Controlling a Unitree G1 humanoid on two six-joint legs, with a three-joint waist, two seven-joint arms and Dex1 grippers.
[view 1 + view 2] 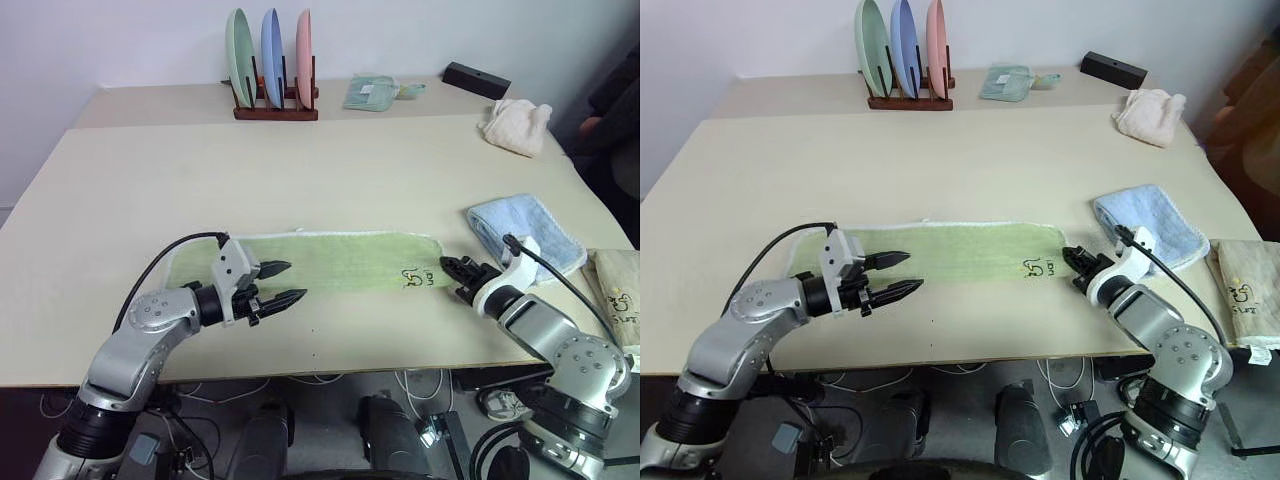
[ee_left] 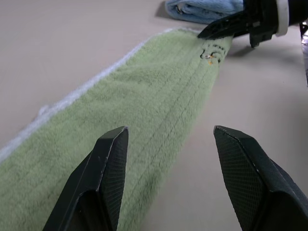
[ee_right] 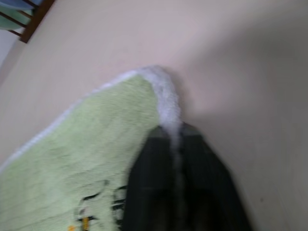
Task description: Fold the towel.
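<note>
The towel (image 1: 330,260) is laid out flat as a long narrow strip near the front edge of the table (image 1: 300,170), running lengthwise along that edge. Judging by its narrow shape and the whitish trim seen along the far long side only, one lengthwise fold may already be made, though this cannot be confirmed. The small dark embroidered mark (image 1: 415,277) is seen near the end toward the table's right side.

That right-hand end is pinched by the right claw (image 1: 456,268): in the right wrist view the black fingers (image 3: 197,192) are closed together with the white trimmed edge caught between them. The left claw (image 1: 283,283) is held partly open above the left-middle of the towel, with nothing between its fingers; the cloth is not yet gripped there.

The remaining work appears to be the crosswise folding: the left end is still to be grasped, and one end is still to be carried over onto the other. The fold at hand is judged as only begun, with one grip secured and no cloth lifted.

A light blue towel (image 1: 528,232) is lying just beside the right claw, near the table's right edge, apart from the green one.
</note>
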